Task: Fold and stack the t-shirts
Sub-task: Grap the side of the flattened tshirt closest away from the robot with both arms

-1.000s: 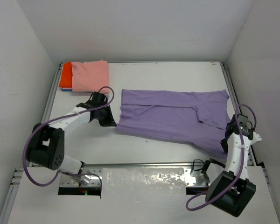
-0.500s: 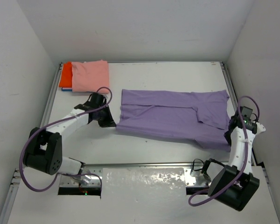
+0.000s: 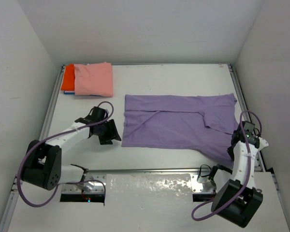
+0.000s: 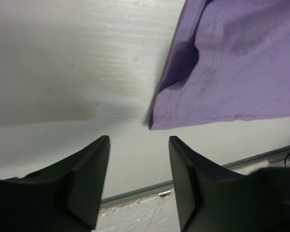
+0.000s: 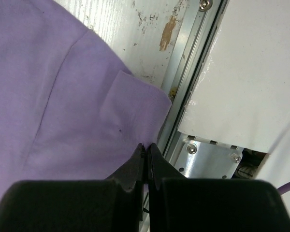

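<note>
A purple t-shirt (image 3: 179,126) lies spread across the middle of the table. My left gripper (image 3: 113,132) is open just left of its near left corner, apart from the cloth. In the left wrist view that corner of the purple t-shirt (image 4: 232,72) lies just beyond the left gripper (image 4: 138,140), with nothing between the jaws. My right gripper (image 3: 232,150) is shut on the shirt's near right corner. In the right wrist view the right gripper (image 5: 146,146) pinches the edge of the purple t-shirt (image 5: 63,96). A folded pink t-shirt (image 3: 93,79) rests on a folded orange one (image 3: 67,77) at the far left.
A metal rail (image 3: 150,170) runs along the table's near edge and another rail (image 5: 193,96) along its right side, close to my right gripper. White walls enclose the table on three sides.
My left gripper has opened, let go of the shirt's left corner and drawn back toward the near left. The shirt's left edge now lies flat. The right gripper shifted slightly, still gripping.
</note>
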Robot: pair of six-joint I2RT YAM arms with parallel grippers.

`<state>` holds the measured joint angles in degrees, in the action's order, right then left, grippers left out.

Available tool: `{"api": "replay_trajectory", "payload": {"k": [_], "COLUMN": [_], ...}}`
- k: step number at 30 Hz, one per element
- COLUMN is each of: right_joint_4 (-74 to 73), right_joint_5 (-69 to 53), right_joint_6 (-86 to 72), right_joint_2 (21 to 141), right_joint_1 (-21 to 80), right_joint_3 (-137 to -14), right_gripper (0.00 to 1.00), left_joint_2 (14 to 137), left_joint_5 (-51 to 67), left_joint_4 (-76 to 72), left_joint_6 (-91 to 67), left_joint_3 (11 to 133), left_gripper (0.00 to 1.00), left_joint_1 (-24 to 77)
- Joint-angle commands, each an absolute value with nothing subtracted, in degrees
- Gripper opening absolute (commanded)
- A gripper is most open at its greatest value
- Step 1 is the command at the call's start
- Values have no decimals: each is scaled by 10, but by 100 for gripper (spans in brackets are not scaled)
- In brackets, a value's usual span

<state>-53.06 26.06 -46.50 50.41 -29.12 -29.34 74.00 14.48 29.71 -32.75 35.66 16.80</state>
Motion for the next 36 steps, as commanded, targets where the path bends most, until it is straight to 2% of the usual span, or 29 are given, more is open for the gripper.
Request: {"api": "replay_trajectory", "payload": {"k": [1,17,28,31,34,36], "right_joint_4": [-526,-523,-522,-522,-521,-518], "right_joint_5": [276,272,280,279,279,279], "right_joint_6": [-469,-463,-458,-457,-458,-458], "right_joint_2": [500,498,502,503,504,505], "right_joint_1": [-291,-291,-291,-288,-287,-285], "right_joint_3": [-308,-313,-318,-318,-320,-320], "right_gripper": [0,0,0,0,0,0], "left_joint_2": [720,759,819,837,847,848], "left_joint_5": [161,163,144,140,138,139], "left_joint_4": [275,201,169,157,148,149], "left_joint_6": [-335,-418,-453,-463,-472,-475], "left_joint_3": [358,307,310,311,308,305], "left_gripper": [51,53,50,47,34,20], "left_joint_1": [173,205,224,239,252,254]}}
